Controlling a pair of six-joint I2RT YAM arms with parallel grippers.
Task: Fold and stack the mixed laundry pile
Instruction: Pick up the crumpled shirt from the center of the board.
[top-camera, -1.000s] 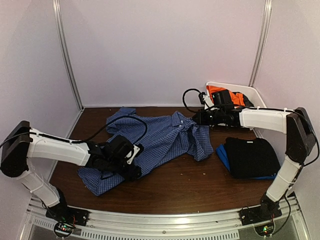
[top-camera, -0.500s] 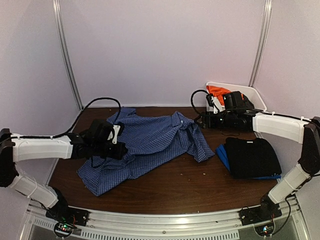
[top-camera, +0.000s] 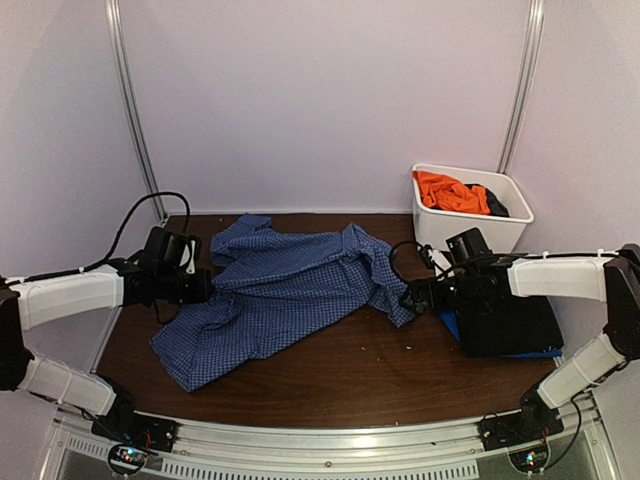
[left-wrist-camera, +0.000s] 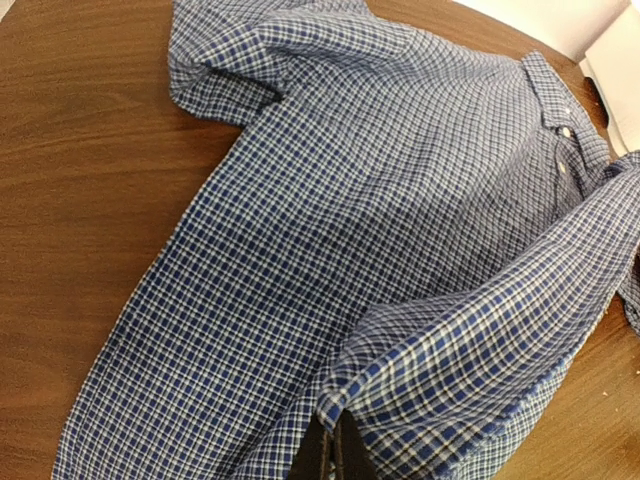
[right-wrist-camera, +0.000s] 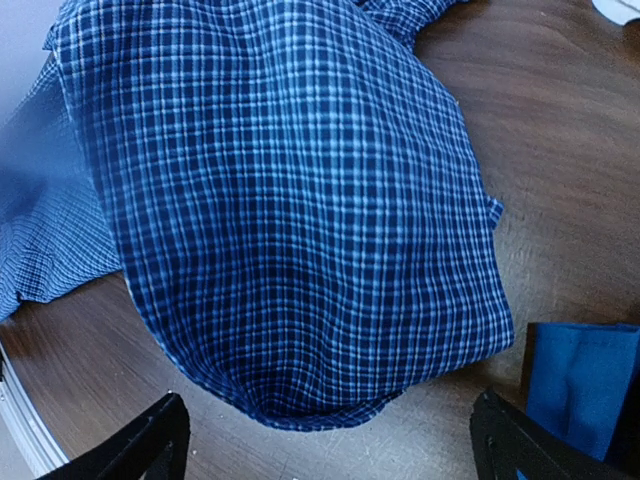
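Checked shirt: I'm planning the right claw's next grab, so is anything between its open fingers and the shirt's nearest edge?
Nothing visible. The right claw is open, and the checked shirt is straight ahead of it on the table. The folded blue piece lies off to one side, out of the path.

Bare dark brown wooden table (top-camera: 340, 385) across lower centre of top view, wide open lane. Blue-and-white checked collared cloth shirt (top-camera: 290, 285) sprawls over centre-left. Right of centre, the narrow gap between shirt and black folded garment (top-camera: 505, 320) on blue cloth piece (right-wrist-camera: 580, 385) is taken up by right gripper (top-camera: 410, 298), jaws spread. White rectangular plastic tub (top-camera: 470, 228) blocks upper right corner; thin bare strip behind shirt, upper centre
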